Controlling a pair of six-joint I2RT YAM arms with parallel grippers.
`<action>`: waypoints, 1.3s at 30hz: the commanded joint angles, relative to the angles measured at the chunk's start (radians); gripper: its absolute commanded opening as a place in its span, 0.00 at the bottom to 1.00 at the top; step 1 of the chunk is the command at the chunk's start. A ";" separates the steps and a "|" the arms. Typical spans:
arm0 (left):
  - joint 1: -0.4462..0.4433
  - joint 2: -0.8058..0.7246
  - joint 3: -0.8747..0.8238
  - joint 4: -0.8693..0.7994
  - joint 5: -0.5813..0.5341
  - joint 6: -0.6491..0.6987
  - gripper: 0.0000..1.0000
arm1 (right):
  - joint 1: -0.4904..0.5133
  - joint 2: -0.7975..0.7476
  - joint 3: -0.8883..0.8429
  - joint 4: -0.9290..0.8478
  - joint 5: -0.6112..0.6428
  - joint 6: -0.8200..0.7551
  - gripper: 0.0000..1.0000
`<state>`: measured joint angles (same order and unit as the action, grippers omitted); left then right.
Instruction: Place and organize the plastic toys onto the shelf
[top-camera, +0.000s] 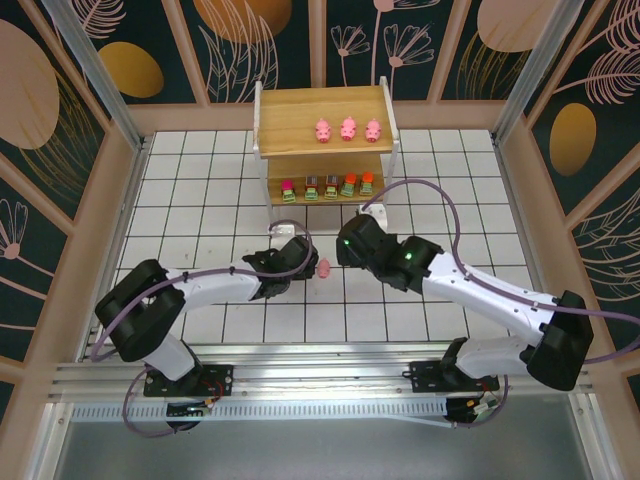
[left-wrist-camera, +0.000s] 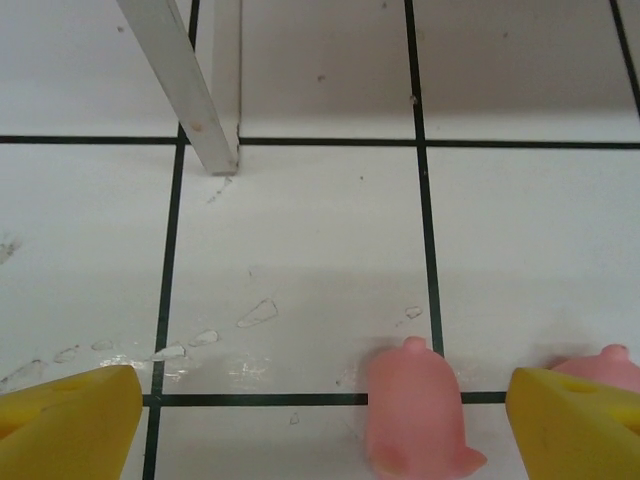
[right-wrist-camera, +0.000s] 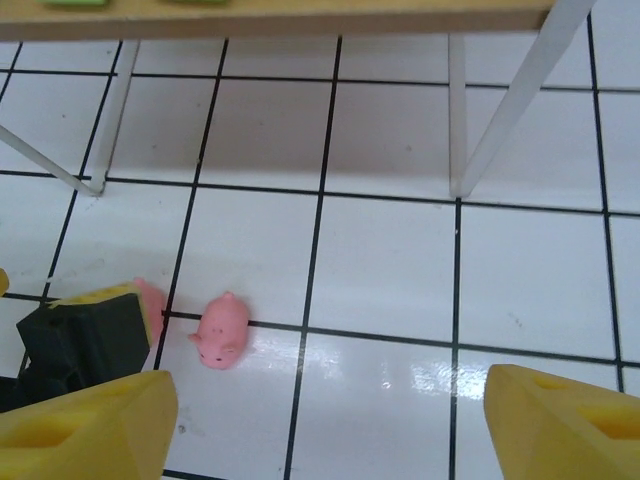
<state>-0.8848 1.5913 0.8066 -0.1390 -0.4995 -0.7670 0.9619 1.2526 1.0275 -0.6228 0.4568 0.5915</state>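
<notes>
1. The shelf (top-camera: 322, 105) stands at the far middle of the tiled counter (top-camera: 200, 200).
2. Top board: three pink pigs (top-camera: 348, 129) in a row, right of centre. Lower board: five blocky toys (top-camera: 330, 185) in a row, with green bases and orange, pink or brownish tops.
3. From above, one pig (top-camera: 323, 268) lies on the counter in front of the shelf, between the two arm heads.
4. The left pincer (top-camera: 303, 262) sits low over the counter just left of that pig. Its fingers are spread wide and grip nothing.
5. Left wrist view (left-wrist-camera: 320, 400): a pig (left-wrist-camera: 415, 412) lies on a grid line between the yellow fingers (left-wrist-camera: 65, 425), nearer the right one. It looks clear of both.
6. A second pig (left-wrist-camera: 603, 365) sits just past the right finger and is partly hidden by it. I can't tell whether they touch.
7. A white shelf leg (left-wrist-camera: 185, 90) stands ahead of the left pincer, beyond both pigs.
8. The right pincer (top-camera: 346, 246) hangs just right of the left one, facing the shelf. Its fingers are apart and it is empty (right-wrist-camera: 320, 430).
9. Right wrist view: one pig (right-wrist-camera: 222, 330) lies flat across a grid line, free of everything. The left pincer's black-and-yellow finger (right-wrist-camera: 90, 325) is just to its left.
10. Some more pink (right-wrist-camera: 152, 305) is tucked against that finger, too hidden to make out.
11. The shelf's lower board (right-wrist-camera: 300, 18) runs along the top of that view, with its legs on the tiles beyond the pig.
</notes>
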 joint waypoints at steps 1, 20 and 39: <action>-0.006 0.028 0.033 -0.028 0.021 -0.022 0.93 | -0.002 -0.041 -0.036 0.049 -0.013 0.049 0.76; -0.007 0.117 0.070 -0.048 0.092 -0.052 0.74 | -0.001 -0.084 -0.131 0.081 -0.040 0.082 0.53; -0.027 0.174 0.101 -0.063 0.090 -0.066 0.58 | -0.001 -0.106 -0.147 0.080 -0.041 0.083 0.41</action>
<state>-0.9066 1.7508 0.8848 -0.1841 -0.4007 -0.8230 0.9623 1.1755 0.9001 -0.5529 0.4126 0.6617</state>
